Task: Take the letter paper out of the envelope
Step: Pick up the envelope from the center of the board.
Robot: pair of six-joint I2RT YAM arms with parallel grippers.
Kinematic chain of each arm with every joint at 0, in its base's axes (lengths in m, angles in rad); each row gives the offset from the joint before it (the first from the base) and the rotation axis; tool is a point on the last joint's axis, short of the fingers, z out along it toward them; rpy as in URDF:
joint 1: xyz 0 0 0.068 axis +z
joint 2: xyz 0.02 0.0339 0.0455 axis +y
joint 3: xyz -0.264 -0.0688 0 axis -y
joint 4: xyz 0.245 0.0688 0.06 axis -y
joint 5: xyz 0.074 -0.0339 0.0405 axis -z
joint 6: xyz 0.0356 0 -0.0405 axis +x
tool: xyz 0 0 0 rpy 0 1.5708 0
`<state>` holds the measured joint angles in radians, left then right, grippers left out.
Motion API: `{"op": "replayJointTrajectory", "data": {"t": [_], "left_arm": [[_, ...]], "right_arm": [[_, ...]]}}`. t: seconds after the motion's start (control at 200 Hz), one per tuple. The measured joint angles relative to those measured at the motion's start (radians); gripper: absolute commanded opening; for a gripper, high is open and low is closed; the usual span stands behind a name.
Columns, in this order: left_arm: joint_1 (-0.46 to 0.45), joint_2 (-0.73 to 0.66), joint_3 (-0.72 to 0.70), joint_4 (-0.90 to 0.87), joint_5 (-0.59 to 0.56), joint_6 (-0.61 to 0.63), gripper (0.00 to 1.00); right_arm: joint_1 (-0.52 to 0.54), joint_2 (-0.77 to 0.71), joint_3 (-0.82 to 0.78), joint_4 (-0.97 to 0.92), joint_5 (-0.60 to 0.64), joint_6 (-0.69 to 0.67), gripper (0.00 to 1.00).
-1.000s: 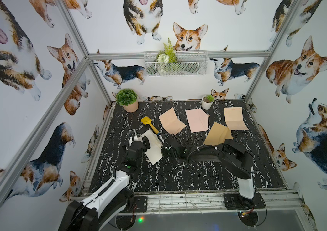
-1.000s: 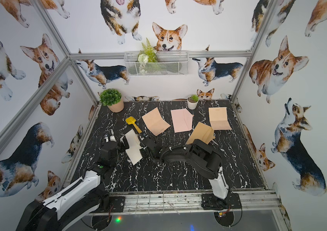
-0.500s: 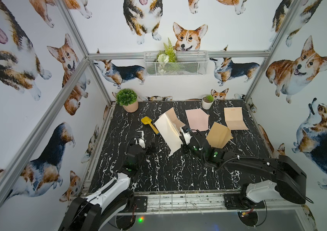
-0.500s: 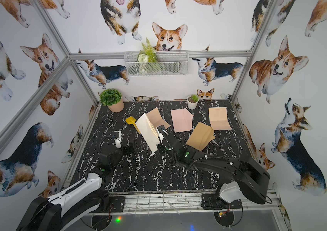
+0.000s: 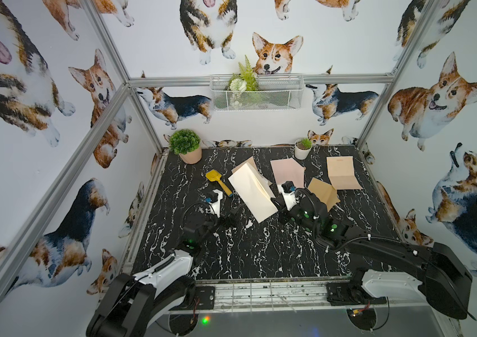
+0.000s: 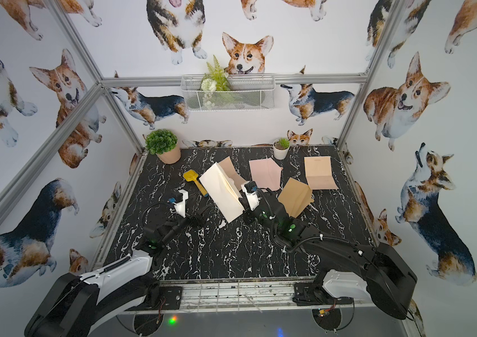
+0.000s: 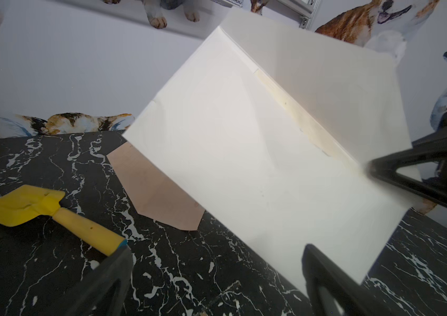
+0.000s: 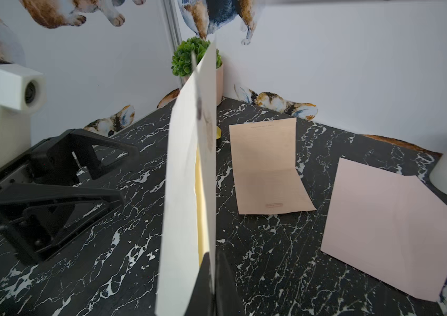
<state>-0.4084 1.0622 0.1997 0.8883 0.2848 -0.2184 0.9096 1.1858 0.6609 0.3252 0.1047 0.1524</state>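
A cream envelope [image 5: 251,192] [image 6: 222,192] hangs tilted above the black marble table [image 5: 260,256], one corner low. My right gripper [image 5: 275,204] [image 8: 212,276] is shut on one wall of it at the open edge. In the right wrist view the envelope [image 8: 189,177] gapes, and a pale yellow strip, the letter paper [image 8: 199,205], shows inside. My left gripper [image 5: 231,217] [image 7: 216,273] stands open just in front of the envelope's [image 7: 257,153] low corner, with nothing between its fingers [image 7: 112,273].
A yellow toy shovel [image 5: 218,182] lies left of the envelope. A peach sheet [image 5: 249,164] lies behind it, then a pink envelope [image 5: 286,172], a brown envelope [image 5: 323,194] and another peach sheet [image 5: 342,172]. Potted plants [image 5: 186,146] [image 5: 303,147] stand at the back.
My right gripper has lifted the envelope off the table's left part and carried it up toward the middle. My left gripper has moved right, toward the middle, still open.
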Motion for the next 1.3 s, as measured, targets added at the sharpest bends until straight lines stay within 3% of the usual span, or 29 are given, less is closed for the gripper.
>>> {"op": "replayJointTrajectory", "data": {"t": [0.42,0.896,1.302], "left_arm": [[-0.001,0.043,-0.003,0.096,0.069,-0.056,0.99],[-0.008,0.035,-0.002,0.113,0.098,-0.072,0.93],[-0.010,0.013,0.017,0.075,0.097,-0.069,0.58]], "right_arm": [[-0.003,-0.020,-0.064,0.133,-0.132,-0.013,0.00],[-0.009,0.113,-0.083,0.314,-0.198,0.066,0.00],[-0.013,0.143,-0.106,0.371,-0.182,0.090,0.00]]}}
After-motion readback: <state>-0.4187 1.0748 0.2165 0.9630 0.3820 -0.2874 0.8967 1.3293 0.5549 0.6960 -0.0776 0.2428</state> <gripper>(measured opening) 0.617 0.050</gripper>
